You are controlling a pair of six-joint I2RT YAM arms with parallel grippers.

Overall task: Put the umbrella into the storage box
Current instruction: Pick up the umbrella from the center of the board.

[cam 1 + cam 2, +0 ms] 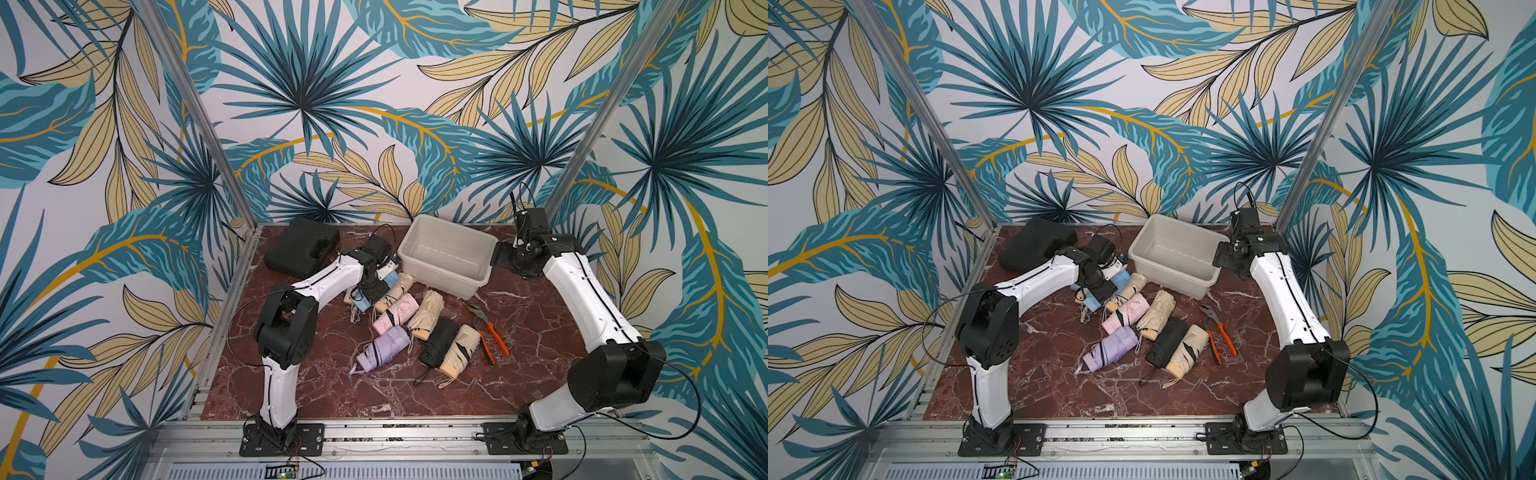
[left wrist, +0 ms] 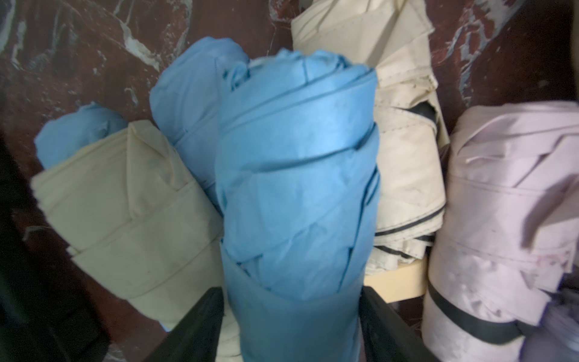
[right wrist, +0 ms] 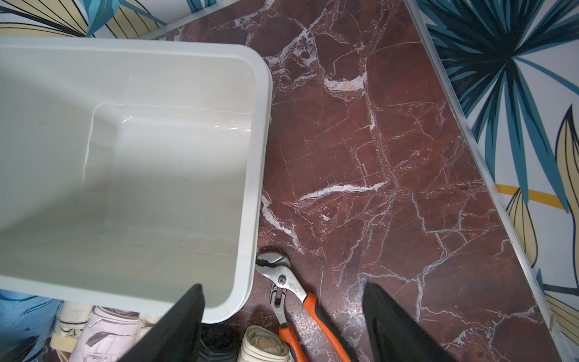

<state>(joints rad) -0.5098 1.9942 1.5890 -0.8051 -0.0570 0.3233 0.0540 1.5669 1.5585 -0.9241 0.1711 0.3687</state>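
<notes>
Storage box sits empty at upper centre in both top views, with the blue umbrella on the table just lower left of it, long axis slanting up toward the box. Left gripper, the nearer one, is closing on the umbrella's sides. Right gripper hangs spread and empty just beyond the box's right end.

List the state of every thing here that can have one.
storage box, upright, empty.
blue umbrella, folded, between the left hand's fingers.
left hand, closing on the blue umbrella.
right hand, open, empty.
pink umbrella, folded, strapped, on the table.
purple umbrella, folded, on the table.
black umbrella, folded, on the table.
black case, closed, lying flat.
pliers, lying loose on the table.
</notes>
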